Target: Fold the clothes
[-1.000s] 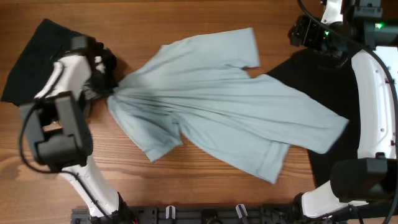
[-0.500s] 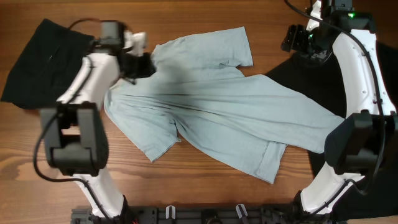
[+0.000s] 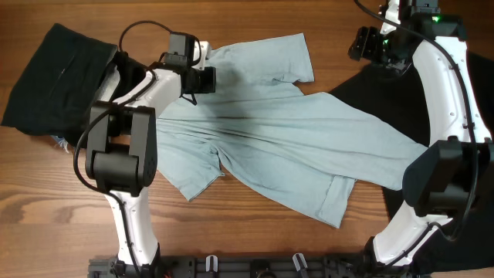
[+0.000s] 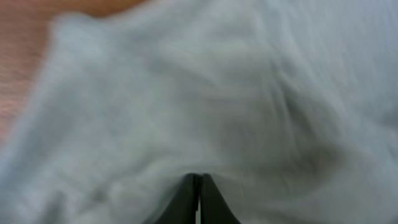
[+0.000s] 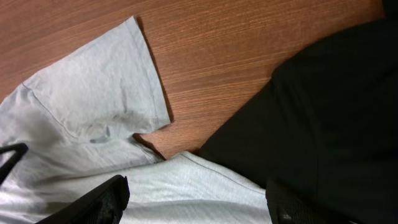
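Note:
The pale sky-blue T-shirt (image 3: 278, 131) lies spread at a slant across the table, one sleeve toward the far edge. My left gripper (image 3: 202, 79) is at the shirt's far-left shoulder. In the left wrist view its fingers (image 4: 199, 178) are shut, with the shirt's fabric (image 4: 186, 93) gathered at their tips. My right gripper (image 3: 369, 45) is open and empty, raised at the far right. In the right wrist view its jaws (image 5: 193, 202) hang over the shirt (image 5: 93, 106) and a black garment (image 5: 336, 106).
One black garment (image 3: 54, 77) lies at the far left, with a bit of grey (image 3: 62, 141) at its near edge. Another black garment (image 3: 409, 100) lies at the right, partly under the shirt's hem. Bare wood table (image 3: 255, 232) shows along the near side.
My left gripper has swung from the left edge up and to the right. The right arm came down some way toward the table.

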`<action>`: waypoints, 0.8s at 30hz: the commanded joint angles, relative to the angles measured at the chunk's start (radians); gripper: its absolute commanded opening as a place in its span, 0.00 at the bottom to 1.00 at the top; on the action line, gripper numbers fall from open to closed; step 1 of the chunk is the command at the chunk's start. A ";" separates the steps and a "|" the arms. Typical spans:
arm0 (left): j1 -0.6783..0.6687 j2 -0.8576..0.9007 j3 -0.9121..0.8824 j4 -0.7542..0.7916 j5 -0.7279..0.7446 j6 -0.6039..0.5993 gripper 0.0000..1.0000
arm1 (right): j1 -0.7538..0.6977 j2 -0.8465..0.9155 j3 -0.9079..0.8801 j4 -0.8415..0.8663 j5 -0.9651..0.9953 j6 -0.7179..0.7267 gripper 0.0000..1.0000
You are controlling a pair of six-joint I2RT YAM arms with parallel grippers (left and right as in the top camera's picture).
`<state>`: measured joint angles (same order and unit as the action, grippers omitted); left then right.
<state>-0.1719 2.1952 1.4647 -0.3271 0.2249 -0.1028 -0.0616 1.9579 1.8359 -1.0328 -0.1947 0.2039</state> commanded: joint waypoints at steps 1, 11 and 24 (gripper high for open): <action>0.114 0.158 -0.026 0.040 -0.178 -0.159 0.06 | 0.002 0.021 0.001 0.008 0.012 0.005 0.75; 0.327 0.058 0.022 0.032 0.143 -0.204 0.11 | 0.002 0.209 0.001 0.003 0.027 0.005 0.45; 0.285 -0.303 0.022 -0.115 0.146 -0.185 0.47 | -0.085 0.426 0.001 0.035 0.312 0.104 0.04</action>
<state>0.1307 1.9682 1.4841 -0.4099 0.3653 -0.2985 -0.0761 2.3325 1.8465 -1.0039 -0.0658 0.2455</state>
